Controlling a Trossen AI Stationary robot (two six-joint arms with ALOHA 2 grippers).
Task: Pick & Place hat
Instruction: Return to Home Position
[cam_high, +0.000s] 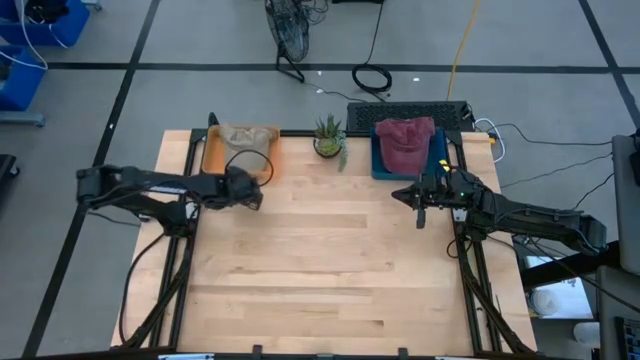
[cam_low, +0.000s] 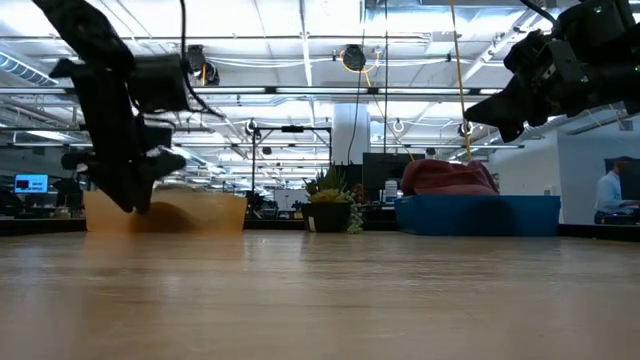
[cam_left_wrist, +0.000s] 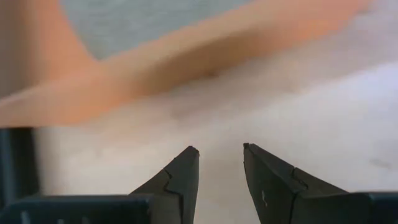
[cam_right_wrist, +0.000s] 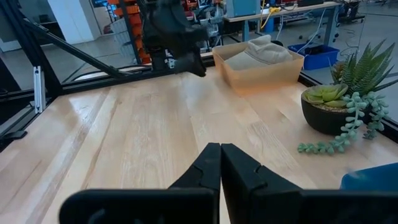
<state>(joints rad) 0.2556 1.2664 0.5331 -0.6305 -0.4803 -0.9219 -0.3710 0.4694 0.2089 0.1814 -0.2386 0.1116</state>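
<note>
Red cap (cam_high: 404, 140): lies inside the blue bin (cam_high: 377, 160), crown toward the far edge of the surface (cam_high: 320, 270), brim toward the near edge. Its long axis therefore runs far-to-near.

Right end effector (cam_right_wrist: 220, 152): fingers pressed together, holding nothing. The blue bin sits just beyond it on the far side, close but apart as far as the high view shows. You have the right arm much the nearer of the two to the red cap. The right wrist view looks across the surface, with the plant (cam_high: 330, 140) off to one side.

Tan cap (cam_high: 245, 138): rests in the orange bin (cam_high: 212, 160), the plant between the two bins.

Left end effector (cam_left_wrist: 221, 158): fingers a little spread, nothing between them. The orange bin wall crosses the upper part of its wrist view, so it hangs just beside that bin's near corner. Whether it touches the wall, you cannot tell.

Judgement: both caps look binned, so placing seems finished and only the retreat is left. For each arm the bin lies on the far side of its end effector, so you should draw back toward the near edge and each arm's own side. The main risk is the left fingers catching the orange bin's corner.
</note>
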